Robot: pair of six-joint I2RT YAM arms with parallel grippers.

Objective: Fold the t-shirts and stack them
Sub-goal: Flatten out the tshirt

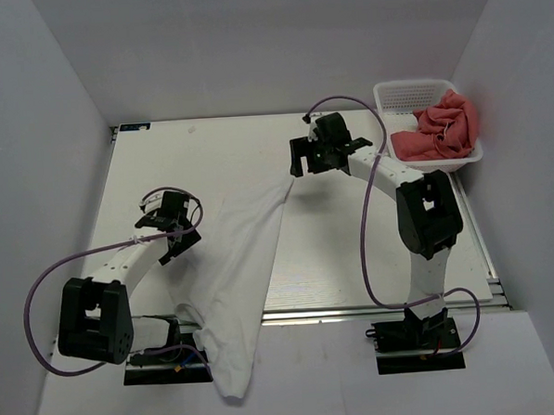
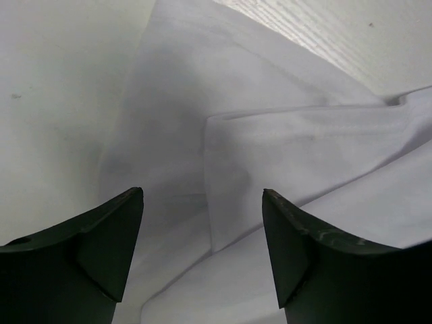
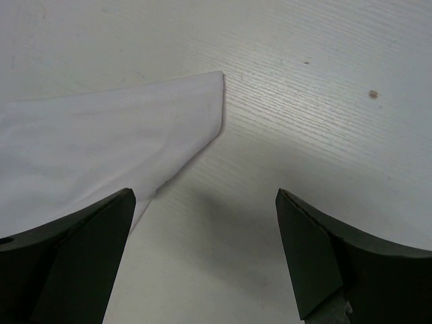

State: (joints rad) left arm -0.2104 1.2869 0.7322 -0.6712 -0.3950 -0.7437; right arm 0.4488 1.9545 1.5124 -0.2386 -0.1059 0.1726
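Note:
A white t-shirt (image 1: 236, 275) lies as a long folded strip from the table's middle down over the near edge. My left gripper (image 1: 173, 219) is open and empty over the shirt's left side; its wrist view shows white folds (image 2: 270, 155) between the open fingers. My right gripper (image 1: 313, 152) is open and empty just past the shirt's far corner (image 3: 202, 94), over bare table. A red t-shirt (image 1: 445, 129) lies crumpled in the white basket (image 1: 410, 93) at the far right.
The white table (image 1: 209, 151) is enclosed by white walls on three sides. The basket stands at the table's far right corner. Purple cables loop off both arms.

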